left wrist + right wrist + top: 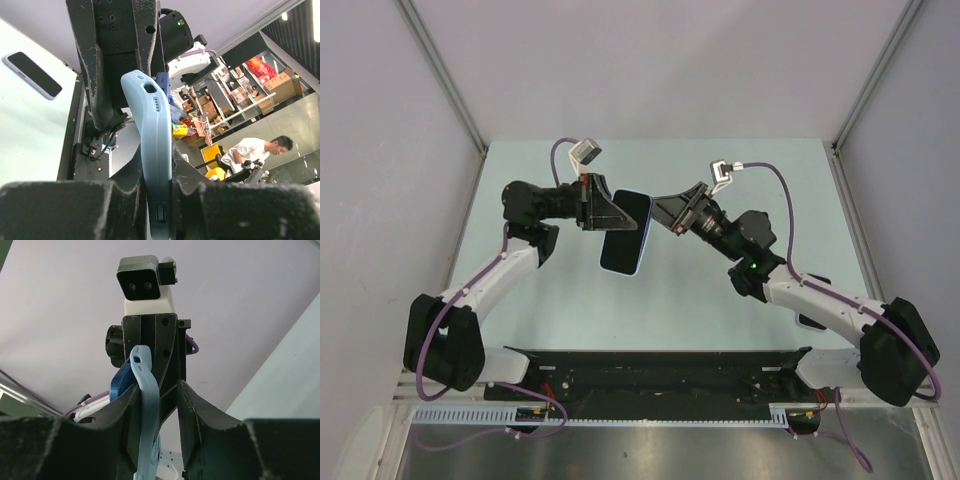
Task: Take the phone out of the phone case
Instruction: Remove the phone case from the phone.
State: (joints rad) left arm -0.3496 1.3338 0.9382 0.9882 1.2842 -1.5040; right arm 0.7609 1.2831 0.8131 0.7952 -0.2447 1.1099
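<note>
The phone (623, 235), dark screen up, sits in a light blue case (642, 252) held in the air over the table's middle. My left gripper (610, 215) is shut on the case's left long edge; in the left wrist view the case (152, 125) is clamped edge-on between the jaws of my left gripper (157, 192). My right gripper (667, 212) is at the case's far right corner. In the right wrist view the case rim (143, 370) is bent away from the dark blue phone body (119, 382). It lies against one finger of my right gripper (156, 386), with a gap to the other.
A second phone (32, 75) lies flat, screen up, on the pale green table (550, 290). Grey walls enclose the table on the left, back and right. The black base rail (650, 375) runs along the near edge.
</note>
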